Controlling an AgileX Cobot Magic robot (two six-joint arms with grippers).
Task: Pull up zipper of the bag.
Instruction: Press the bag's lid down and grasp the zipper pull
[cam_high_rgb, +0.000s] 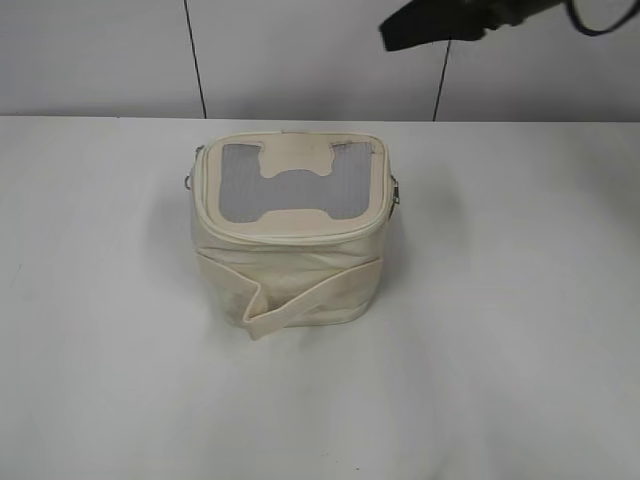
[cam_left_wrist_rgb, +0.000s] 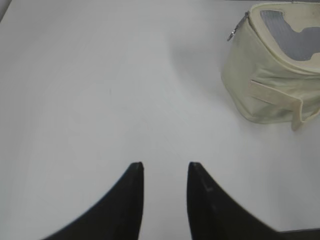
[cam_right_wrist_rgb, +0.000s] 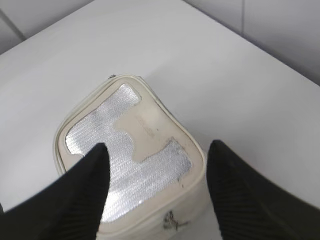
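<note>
The cream bag (cam_high_rgb: 290, 250) stands in the middle of the white table, with its grey window and bone-shaped patch facing up. The zipper (cam_high_rgb: 290, 232) runs around its top rim, with a silver slider on the right side (cam_high_rgb: 395, 195) and another on the left (cam_high_rgb: 187, 182). My right gripper (cam_right_wrist_rgb: 157, 150) is open and hovers behind the bag (cam_right_wrist_rgb: 145, 125), off to its right. My left gripper (cam_left_wrist_rgb: 165, 167) is open and empty over bare table, well left of the bag (cam_left_wrist_rgb: 275, 75).
The white table (cam_high_rgb: 520, 350) spreads all around the bag. A light wall with dark seams (cam_high_rgb: 195, 60) stands behind the table. Part of the right arm (cam_high_rgb: 440, 25) shows dark at the top of the exterior view.
</note>
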